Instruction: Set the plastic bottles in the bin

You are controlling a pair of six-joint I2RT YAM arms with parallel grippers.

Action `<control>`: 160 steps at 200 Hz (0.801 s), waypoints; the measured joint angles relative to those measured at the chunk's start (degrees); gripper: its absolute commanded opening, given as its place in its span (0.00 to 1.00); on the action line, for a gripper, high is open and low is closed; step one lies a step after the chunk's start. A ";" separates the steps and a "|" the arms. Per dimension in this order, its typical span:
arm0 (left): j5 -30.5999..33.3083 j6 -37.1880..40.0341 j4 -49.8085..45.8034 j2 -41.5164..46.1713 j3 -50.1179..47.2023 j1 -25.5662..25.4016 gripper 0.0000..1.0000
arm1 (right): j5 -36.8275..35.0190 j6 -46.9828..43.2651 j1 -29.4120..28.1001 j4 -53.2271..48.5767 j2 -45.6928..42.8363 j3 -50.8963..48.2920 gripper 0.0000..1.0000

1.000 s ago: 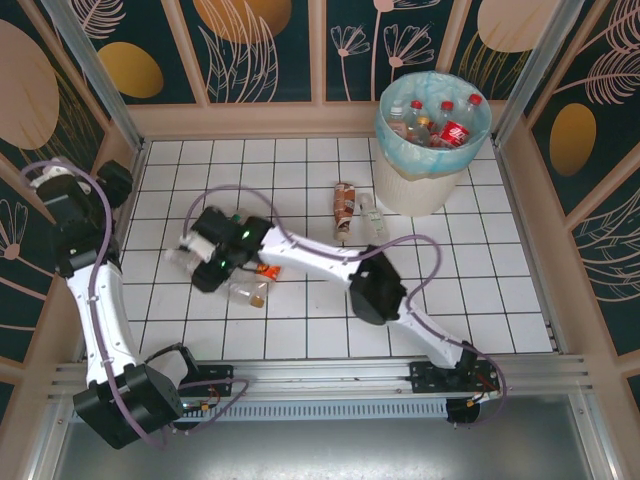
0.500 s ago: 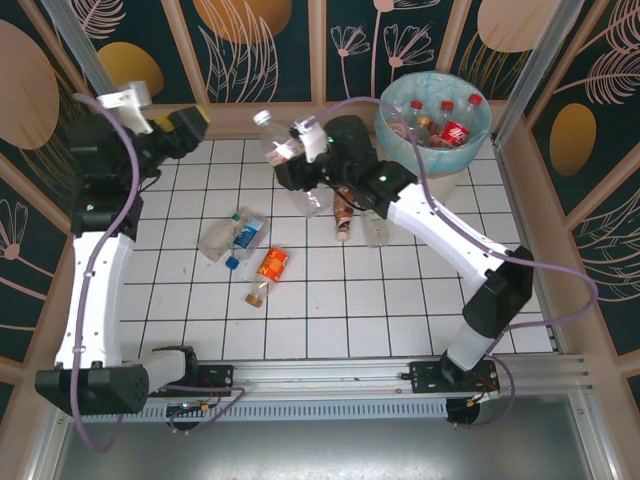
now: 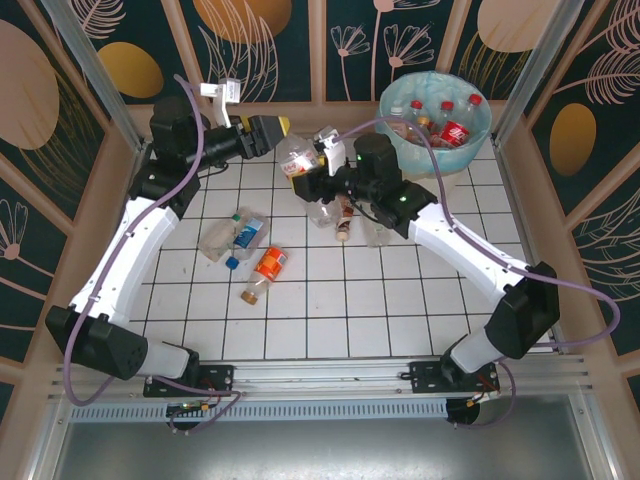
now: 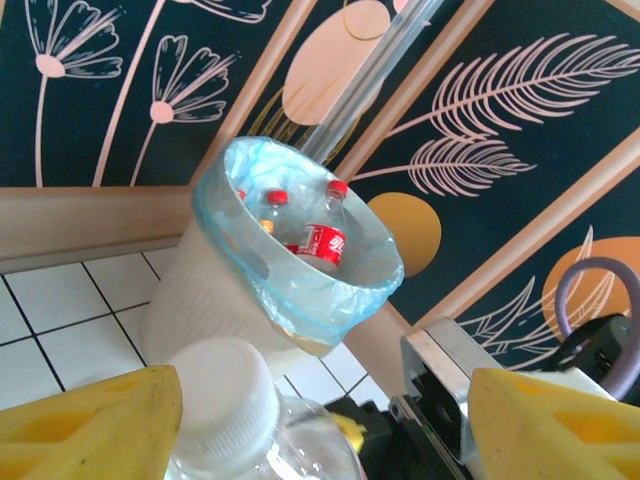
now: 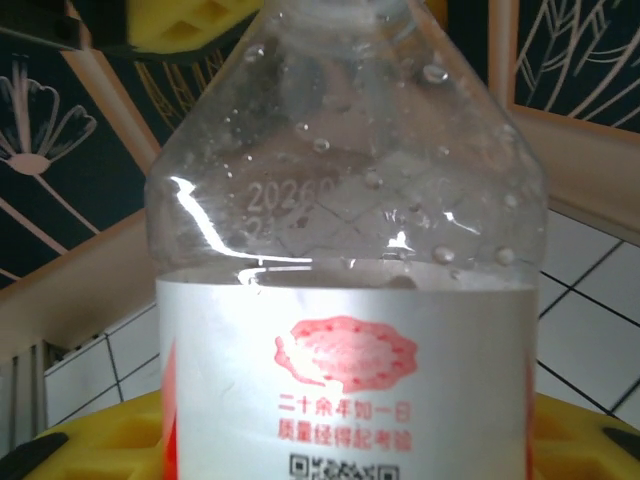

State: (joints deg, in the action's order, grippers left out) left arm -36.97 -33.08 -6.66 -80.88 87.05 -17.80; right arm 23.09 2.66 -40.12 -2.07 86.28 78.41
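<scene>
Now right gripper (image 3: 312, 180) clamps a bottle (image 3: 297, 160) left of the bin (image 3: 410, 195), left gripper (image 3: 270, 133) parted around its cap (image 4: 222, 395); next, close the left gripper on the cap.

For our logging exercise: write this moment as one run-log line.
right gripper: shut on labelled bottle, raised | left gripper: open around its cap | bin: partly filled | loose bottles: lying on tiles

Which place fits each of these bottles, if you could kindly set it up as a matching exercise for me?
Things:
1. white-capped clear bottle
2. orange-labelled bottle
3. red-capped, red-labelled bottle

Places:
A. inside the bin
B. held in the right hand
C. lying on the tiles

Pairs: 1-B, 2-C, 3-A
</scene>
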 measured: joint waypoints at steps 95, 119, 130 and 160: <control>2.05 -0.90 -1.66 -0.79 0.15 -0.81 0.27 | 2.51 0.94 -0.39 3.54 -1.79 -1.55 0.50; 1.99 -1.60 -1.99 -1.31 1.05 -0.85 0.05 | 1.84 0.92 -0.37 3.85 -1.92 -1.66 0.57; 1.88 -1.95 -2.19 -2.16 2.14 -0.85 0.00 | 0.72 1.01 -0.37 3.89 -2.27 -1.66 0.65; 1.46 -2.64 -2.34 -5.90 7.98 -1.44 0.00 | -3.50 0.28 -0.39 3.50 -4.48 -1.66 0.82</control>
State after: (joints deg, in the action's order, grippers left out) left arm -35.51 -35.73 -8.99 -86.78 95.02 -19.25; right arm 19.59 2.94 -40.51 1.43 81.80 76.75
